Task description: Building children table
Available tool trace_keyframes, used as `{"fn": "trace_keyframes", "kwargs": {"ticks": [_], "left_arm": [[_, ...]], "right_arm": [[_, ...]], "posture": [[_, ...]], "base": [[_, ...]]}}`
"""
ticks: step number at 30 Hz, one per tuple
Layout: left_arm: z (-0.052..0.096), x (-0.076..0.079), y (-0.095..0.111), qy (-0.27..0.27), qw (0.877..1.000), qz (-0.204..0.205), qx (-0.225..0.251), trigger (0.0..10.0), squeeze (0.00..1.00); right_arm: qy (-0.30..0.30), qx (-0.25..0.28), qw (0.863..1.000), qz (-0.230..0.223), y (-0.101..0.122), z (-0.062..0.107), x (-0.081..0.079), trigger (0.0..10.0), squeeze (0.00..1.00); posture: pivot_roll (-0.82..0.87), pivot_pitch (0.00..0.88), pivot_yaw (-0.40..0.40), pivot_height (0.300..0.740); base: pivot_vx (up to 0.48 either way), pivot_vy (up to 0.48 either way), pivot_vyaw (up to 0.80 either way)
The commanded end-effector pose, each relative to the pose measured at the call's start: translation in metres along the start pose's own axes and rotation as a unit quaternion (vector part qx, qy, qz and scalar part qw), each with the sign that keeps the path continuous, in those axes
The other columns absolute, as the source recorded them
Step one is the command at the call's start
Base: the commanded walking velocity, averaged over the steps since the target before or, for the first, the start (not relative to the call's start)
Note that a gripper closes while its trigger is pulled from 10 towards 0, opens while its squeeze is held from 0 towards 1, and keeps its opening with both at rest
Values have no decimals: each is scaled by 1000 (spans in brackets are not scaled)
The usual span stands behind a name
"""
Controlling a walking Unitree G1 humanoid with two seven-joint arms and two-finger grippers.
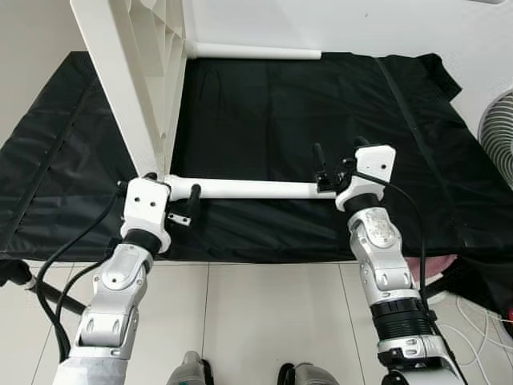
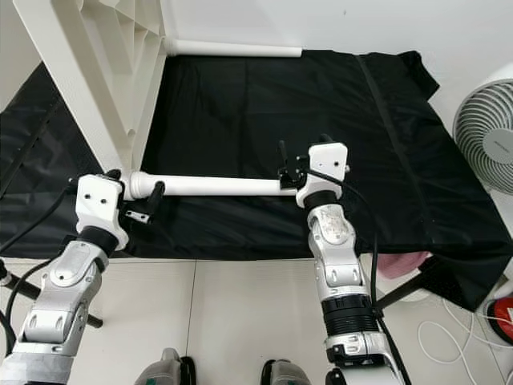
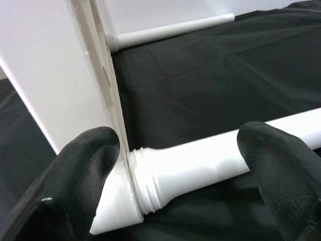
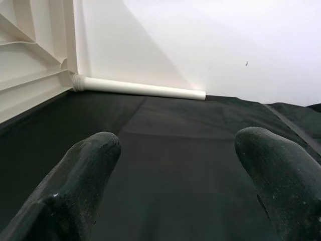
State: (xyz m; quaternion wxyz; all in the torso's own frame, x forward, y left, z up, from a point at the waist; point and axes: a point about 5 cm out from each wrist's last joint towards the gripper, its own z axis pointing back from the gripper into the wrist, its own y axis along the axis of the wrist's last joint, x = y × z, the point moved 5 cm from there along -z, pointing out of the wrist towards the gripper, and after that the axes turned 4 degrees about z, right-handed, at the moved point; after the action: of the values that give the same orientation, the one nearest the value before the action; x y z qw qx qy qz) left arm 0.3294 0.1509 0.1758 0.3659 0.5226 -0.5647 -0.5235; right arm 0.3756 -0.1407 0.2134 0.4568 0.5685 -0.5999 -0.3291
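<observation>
Black cloth (image 1: 321, 120), matte and creased, lies spread over a table top above the tiled floor (image 1: 264, 313). A slatted white fan (image 2: 487, 136) stands at the robot's right.

White plastic tabletop (image 1: 132, 72), ribbed on its underside, stands on edge on the cloth at the left.

Two smooth white tubular legs are seated in it and lie level over the cloth: far leg (image 1: 256, 53) by the wall, near leg (image 1: 256, 189) in front of the robot. Judged: roughly half assembled; any further legs are yet to be fitted.

Left hand (image 3: 178, 175) is spread, its fingers either side of the near leg's ridged collar at the socket, not clamped.

Right hand (image 1: 321, 172) is spread at the near leg's free end, holding nothing.
</observation>
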Motion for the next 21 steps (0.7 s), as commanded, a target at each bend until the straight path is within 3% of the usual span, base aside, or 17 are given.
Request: {"fn": "trace_keyframes", "kwargs": {"ticks": [1, 21], "left_arm": [[-1, -2, -1, 15, 1000, -3, 2, 10000, 0], [-6, -1, -1, 15, 1000, -1, 2, 10000, 0]], "right_arm": [[-5, -9, 1000, -4, -4, 3, 2, 10000, 0], [-10, -10, 1000, -6, -3, 4, 2, 10000, 0]], "posture": [[-36, 127, 7, 740], [-46, 124, 13, 740]], "base": [[0, 0, 0], [0, 0, 0]]}}
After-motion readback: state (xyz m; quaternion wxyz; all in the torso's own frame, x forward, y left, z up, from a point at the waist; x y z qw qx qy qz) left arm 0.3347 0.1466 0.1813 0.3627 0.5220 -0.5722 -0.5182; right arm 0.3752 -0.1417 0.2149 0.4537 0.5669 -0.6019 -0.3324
